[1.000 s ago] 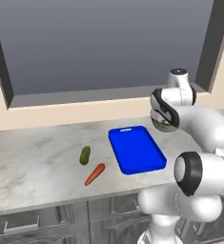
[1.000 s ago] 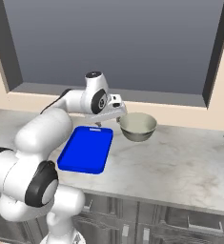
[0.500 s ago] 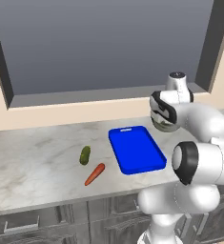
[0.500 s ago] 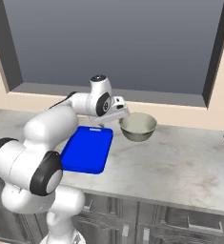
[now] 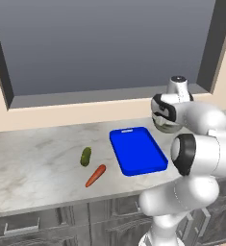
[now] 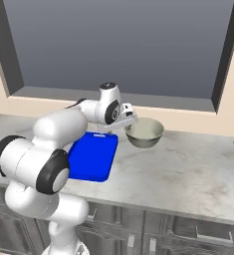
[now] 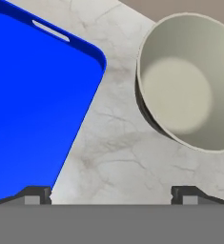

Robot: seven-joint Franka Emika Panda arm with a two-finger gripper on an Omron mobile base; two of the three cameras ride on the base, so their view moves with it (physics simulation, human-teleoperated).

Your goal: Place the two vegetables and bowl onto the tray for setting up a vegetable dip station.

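- While the tray (image 5: 137,151) lies bare on the counter (image 5: 32,163), nothing of the task looks done: both vegetables and the bowl are off it.
- Seen from the left base view, the cucumber (image 5: 86,156) lies at about nine o'clock from the tray, well apart from it, and the carrot (image 5: 95,175) sits just beside the cucumber at roughly five o'clock from it, also on bare counter.
- From the right base view the bowl (image 6: 145,132) stands upright on the counter at about two o'clock from the tray, near its handle end but not touching it.
- By my reading three placements are left, and the bowl seems to be the one in hand, since the arm is reaching that way.
- In the right base view the gripper (image 6: 122,121) hovers just beside the bowl's rim, between bowl and tray.
- Its fingers (image 7: 35,194) stand wide apart in the hand view, with only marble between them; they hold nothing and touch nothing.
- In that view the bowl sits at one o'clock, the tray at ten o'clock.
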